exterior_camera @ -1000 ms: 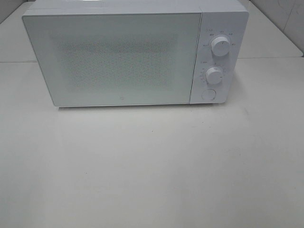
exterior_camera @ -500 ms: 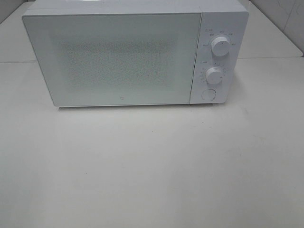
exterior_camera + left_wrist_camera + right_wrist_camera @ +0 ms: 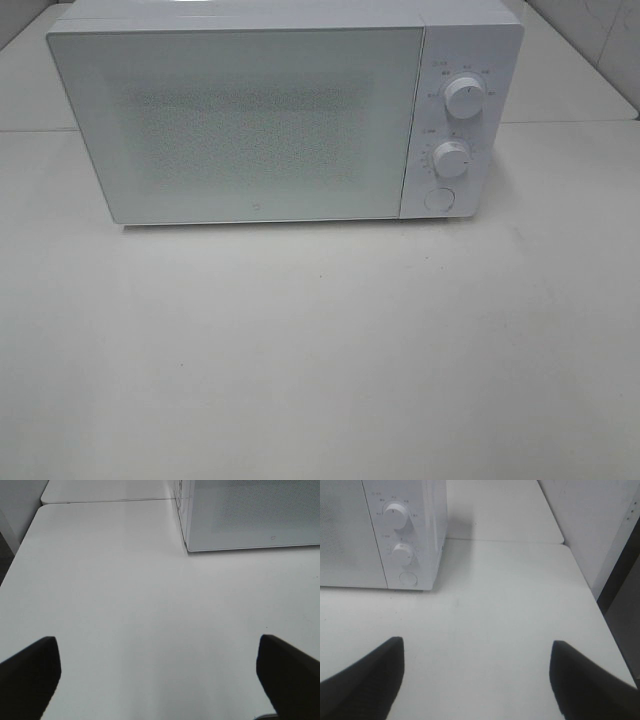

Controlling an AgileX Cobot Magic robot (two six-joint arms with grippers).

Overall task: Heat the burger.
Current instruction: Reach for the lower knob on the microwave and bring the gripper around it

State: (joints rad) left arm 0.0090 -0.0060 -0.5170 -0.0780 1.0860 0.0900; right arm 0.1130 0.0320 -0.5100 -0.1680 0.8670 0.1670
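My left tool (image 3: 157, 645) and right tool (image 3: 476, 644) both gape wide and empty over the pale desk (image 3: 320, 350), facing a closed white box microwave (image 3: 250, 120); I cannot see the burger

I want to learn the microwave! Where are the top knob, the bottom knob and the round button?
top knob (image 3: 465, 96), exterior high view, middle of its face.
bottom knob (image 3: 452, 160), exterior high view, middle of its face.
round button (image 3: 438, 198), exterior high view, its middle.

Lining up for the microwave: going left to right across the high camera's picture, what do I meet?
Closed microwave door → control panel, whose upper knob, lower knob and button stack vertically, so unordered.
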